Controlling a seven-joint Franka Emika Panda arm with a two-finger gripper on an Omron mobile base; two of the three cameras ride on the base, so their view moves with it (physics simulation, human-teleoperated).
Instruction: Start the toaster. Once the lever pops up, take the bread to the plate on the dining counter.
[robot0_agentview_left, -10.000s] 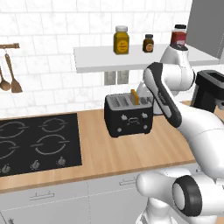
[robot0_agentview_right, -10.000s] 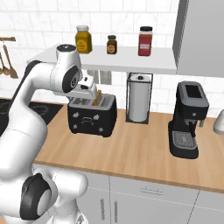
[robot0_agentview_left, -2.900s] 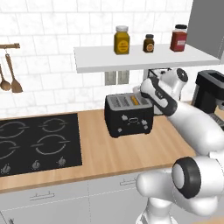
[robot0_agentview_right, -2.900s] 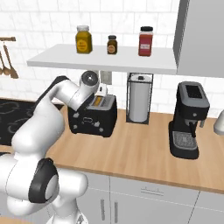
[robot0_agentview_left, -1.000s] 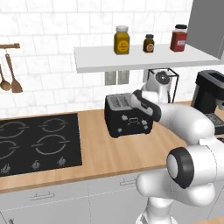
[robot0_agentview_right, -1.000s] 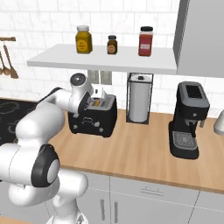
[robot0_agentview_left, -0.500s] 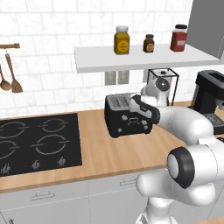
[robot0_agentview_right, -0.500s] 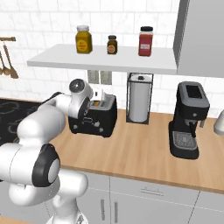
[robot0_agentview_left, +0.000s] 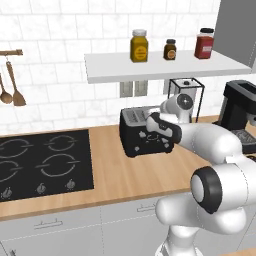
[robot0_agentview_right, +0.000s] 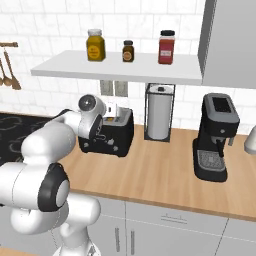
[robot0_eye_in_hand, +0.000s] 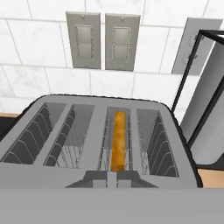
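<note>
Bread (robot0_eye_in_hand: 118, 141) sits edge-up in the toaster (robot0_eye_in_hand: 100, 144), third slot from the left, sunk low between the wires, probably because the lever is down for toasting. Its long axis runs near to far along the slot, crust edge pointing up. Toaster stands on the wooden worktop (robot0_agentview_left: 125, 170), right of the black hob (robot0_agentview_left: 42, 162), slots running toward the tiled wall. Gripper (robot0_eye_in_hand: 112, 178) hangs at the toaster's near edge, fingertips close together, holding nothing.
</note>
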